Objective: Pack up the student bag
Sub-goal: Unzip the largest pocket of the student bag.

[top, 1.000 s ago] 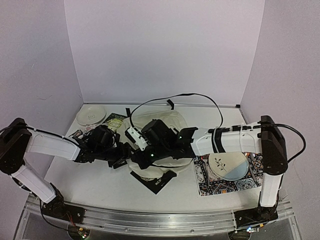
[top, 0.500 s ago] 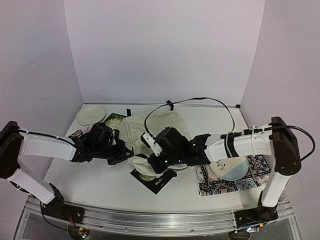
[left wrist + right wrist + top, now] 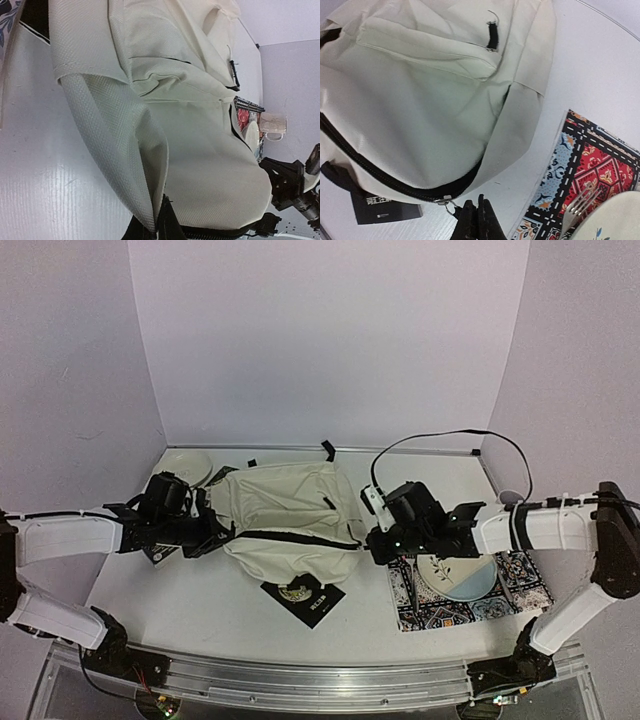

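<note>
I judge the step in hand to be running the zip of the student bag (image 3: 290, 512) to its end. The bag lies flat in the middle of the bench (image 3: 190, 605), between my two arms.

My left end effector (image 3: 156, 226) is clamped narrow on a fold of the cream fabric at the bag's left edge. My right end effector (image 3: 475, 216) has its fingers pressed together at the bag's right edge. The loop of the zipper pull (image 3: 443, 201) runs in between them, so I take it that I am holding the pull.

To do this well, I should anchor the fabric with the left so the teeth lie straight and taut. With the right I should draw low along the line of the zip rather than up or sideways. A lift could drag the whole bag or bunch the cloth ahead of the slider. The patterned mat (image 3: 592, 167) is just beside my right fingers, with a fork (image 3: 581, 201) on it, so the pull must stay short of them.

The zip looks open along the stretch I can see, but whatever the bag contains is hidden. A black booklet (image 3: 303, 598) lies outside it, partly under its near edge. A blue-and-white plate (image 3: 458, 576) sits on the mat with no food visible.
</note>
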Controlling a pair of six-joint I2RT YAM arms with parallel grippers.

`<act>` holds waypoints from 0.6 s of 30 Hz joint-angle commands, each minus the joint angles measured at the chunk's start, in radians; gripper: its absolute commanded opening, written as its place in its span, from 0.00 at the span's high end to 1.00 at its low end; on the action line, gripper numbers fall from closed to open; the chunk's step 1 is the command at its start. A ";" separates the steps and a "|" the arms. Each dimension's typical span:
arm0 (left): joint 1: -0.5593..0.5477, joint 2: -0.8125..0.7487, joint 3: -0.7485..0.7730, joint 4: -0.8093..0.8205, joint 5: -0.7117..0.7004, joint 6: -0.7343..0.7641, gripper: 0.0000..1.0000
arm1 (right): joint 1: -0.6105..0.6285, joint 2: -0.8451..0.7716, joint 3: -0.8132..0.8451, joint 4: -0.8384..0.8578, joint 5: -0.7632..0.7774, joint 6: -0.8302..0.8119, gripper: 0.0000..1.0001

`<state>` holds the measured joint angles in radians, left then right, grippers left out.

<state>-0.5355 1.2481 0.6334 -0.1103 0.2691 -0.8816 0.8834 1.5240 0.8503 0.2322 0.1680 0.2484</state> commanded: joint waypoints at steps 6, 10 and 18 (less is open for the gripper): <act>0.038 0.136 0.155 -0.034 -0.067 0.203 0.92 | 0.127 0.000 0.077 -0.014 -0.168 -0.043 1.00; 0.038 0.194 0.234 -0.038 -0.114 0.244 0.84 | 0.186 0.041 0.132 0.022 -0.225 -0.026 1.00; 0.038 0.301 0.337 -0.043 -0.130 0.229 0.57 | 0.219 0.155 0.264 0.059 -0.247 -0.026 1.00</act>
<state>-0.4964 1.5321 0.9138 -0.1836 0.1523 -0.6552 1.0954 1.6263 1.0239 0.2565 -0.0575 0.2218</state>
